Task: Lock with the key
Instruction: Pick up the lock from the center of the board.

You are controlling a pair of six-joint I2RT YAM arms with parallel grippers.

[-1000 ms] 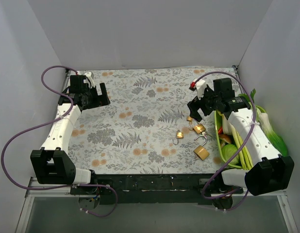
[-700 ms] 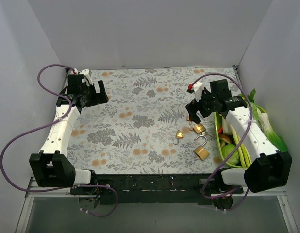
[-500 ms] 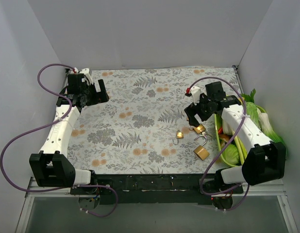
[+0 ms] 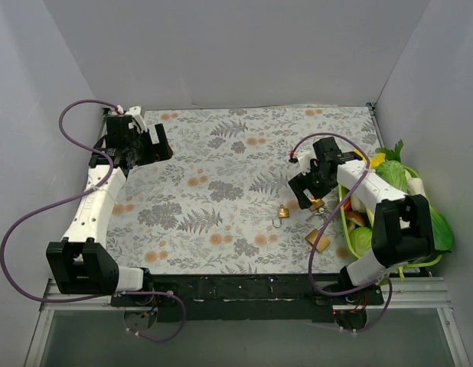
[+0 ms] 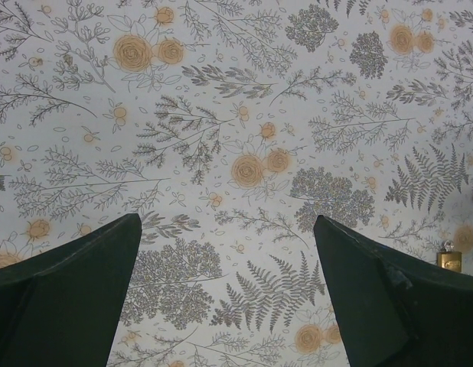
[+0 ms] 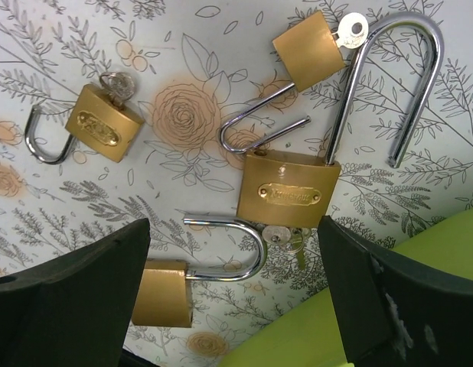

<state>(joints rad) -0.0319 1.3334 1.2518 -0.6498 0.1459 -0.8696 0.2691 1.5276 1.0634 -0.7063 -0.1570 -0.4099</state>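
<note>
Several open brass padlocks lie on the floral mat under my right gripper (image 6: 233,228), which is open and empty above them. The large padlock (image 6: 291,195) has a small silver key (image 6: 279,235) hanging at its base, between my fingers. A smaller padlock (image 6: 307,50) carries a silver key (image 6: 350,30), and another small padlock (image 6: 105,126) has a key head (image 6: 114,82) on it. A fourth padlock (image 6: 164,292) lies by my left finger. In the top view my right gripper (image 4: 301,191) hovers over the padlocks (image 4: 318,239). My left gripper (image 4: 148,145) is open and empty, far left.
A lime green tray (image 4: 346,222) with vegetables stands right of the padlocks; its edge shows in the right wrist view (image 6: 374,321). White walls close in the mat (image 4: 213,191). Two padlocks show at the right edge of the left wrist view.
My right arm has moved down and towards the front, bringing its gripper over the padlocks. My left arm has shifted only slightly.
</note>
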